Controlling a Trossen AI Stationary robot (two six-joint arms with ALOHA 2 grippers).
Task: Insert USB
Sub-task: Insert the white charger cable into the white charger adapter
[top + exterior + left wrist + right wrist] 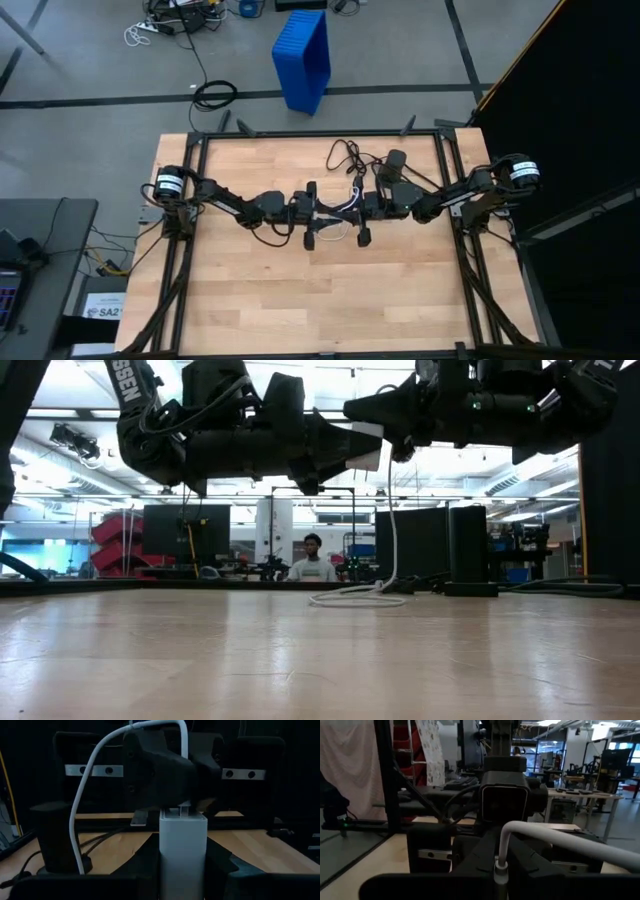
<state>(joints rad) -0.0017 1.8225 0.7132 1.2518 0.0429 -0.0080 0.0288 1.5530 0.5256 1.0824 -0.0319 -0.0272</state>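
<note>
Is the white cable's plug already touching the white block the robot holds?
Yes: in the left wrist view the plug of the thin white cable touches the top of the white rectangular block.

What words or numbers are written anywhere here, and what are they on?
"SSEN" in white letters, the start cut off, on the dark robot arm at the top left of the low view.
"SA2", the rest cut off, on the white paper label beside the light wooden table in the high view.
The small print on that label is too small to read.
No text shows on the white block or the thin white cable.
</note>
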